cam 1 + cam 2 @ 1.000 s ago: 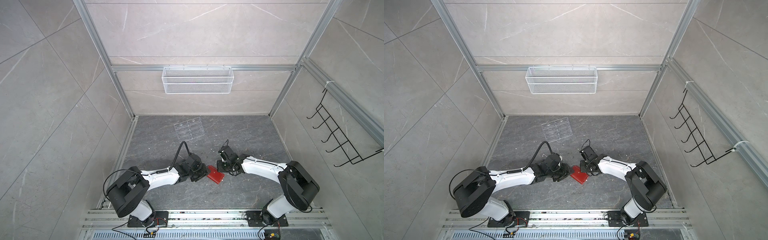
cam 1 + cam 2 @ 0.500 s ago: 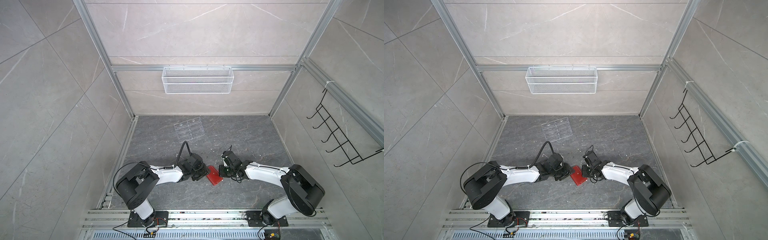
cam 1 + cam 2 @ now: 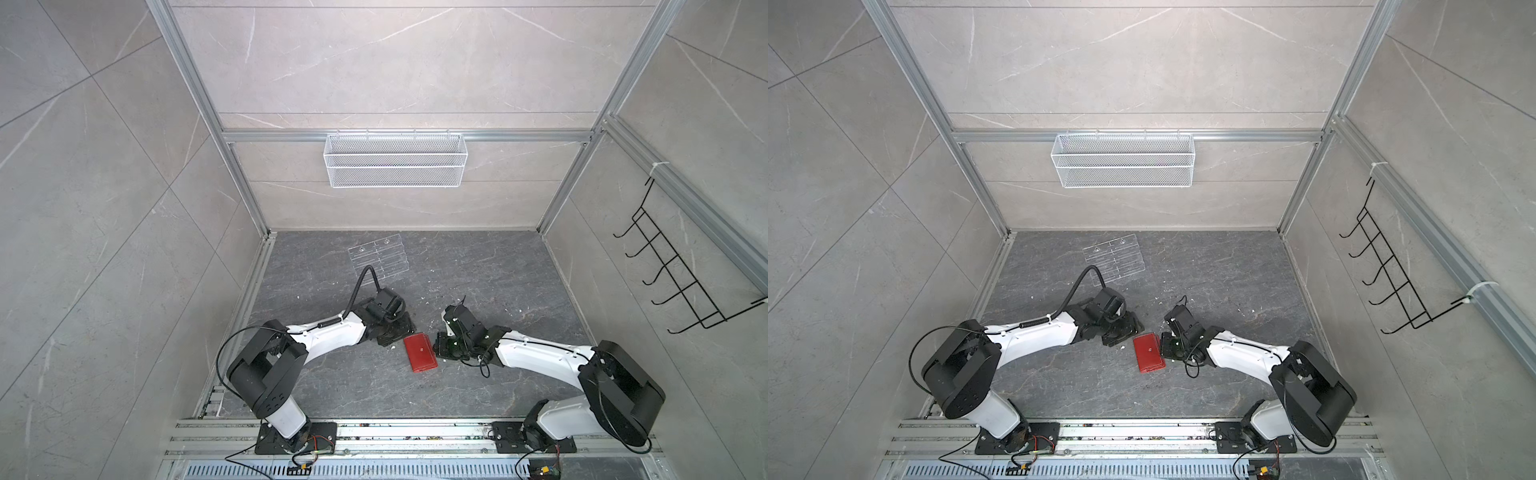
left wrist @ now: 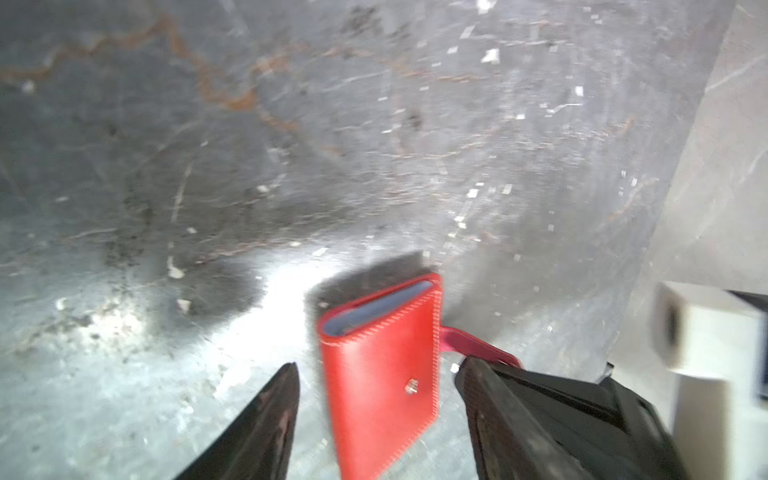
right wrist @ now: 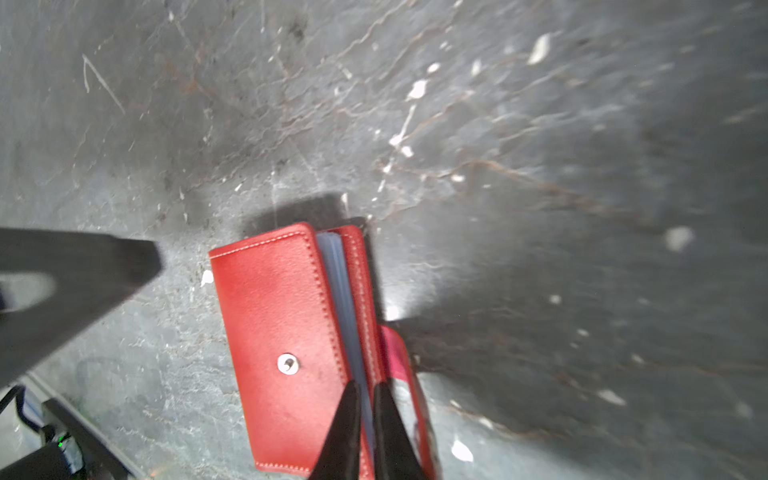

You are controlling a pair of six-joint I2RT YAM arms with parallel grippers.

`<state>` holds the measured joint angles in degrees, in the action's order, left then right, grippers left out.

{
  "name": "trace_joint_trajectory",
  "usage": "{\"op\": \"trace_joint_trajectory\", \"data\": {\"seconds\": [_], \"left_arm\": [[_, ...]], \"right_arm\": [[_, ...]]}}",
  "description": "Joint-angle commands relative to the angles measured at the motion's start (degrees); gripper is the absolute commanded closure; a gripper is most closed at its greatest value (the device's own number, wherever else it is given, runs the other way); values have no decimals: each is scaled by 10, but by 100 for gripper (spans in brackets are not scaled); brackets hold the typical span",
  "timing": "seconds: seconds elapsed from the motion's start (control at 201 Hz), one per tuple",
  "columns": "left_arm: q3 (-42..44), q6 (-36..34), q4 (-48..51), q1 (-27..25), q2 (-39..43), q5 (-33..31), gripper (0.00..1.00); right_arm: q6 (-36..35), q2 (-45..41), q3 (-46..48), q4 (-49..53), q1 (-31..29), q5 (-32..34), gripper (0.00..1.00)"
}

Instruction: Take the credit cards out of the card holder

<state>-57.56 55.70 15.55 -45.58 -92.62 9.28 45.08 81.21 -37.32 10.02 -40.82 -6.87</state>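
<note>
Pin floppy, light card holder (image 5: 282,316) at spine (slick) using wide, empty left jaws; right jaws near-shut, hold unclear.

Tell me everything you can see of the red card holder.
The card holder is a red leather-look booklet with pale stitching and a silver snap stud, lying flat on the grey floor between the arms. Its strap hangs unfastened; bluish sleeves show between slightly parted covers. The right pincer has near-shut tips at the sleeve edge; the open left pincer hangs close by.
</note>
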Motion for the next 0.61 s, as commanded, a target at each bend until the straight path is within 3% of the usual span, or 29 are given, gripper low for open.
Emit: {"op": "trace_joint_trajectory", "data": {"seconds": [0.0,0.294,0.602], "left_arm": [[-69,-76,131,-29,-5,-31,33],[-222,-132,286,-90,-125,-54,31],[-287,-131,362,-107,-200,-65,32]], "right_arm": [[14,-8,-6,34,12,43,87],[-1,26,-18,21,35,51,87],[7,30,15,-13,49,50,88]]}}
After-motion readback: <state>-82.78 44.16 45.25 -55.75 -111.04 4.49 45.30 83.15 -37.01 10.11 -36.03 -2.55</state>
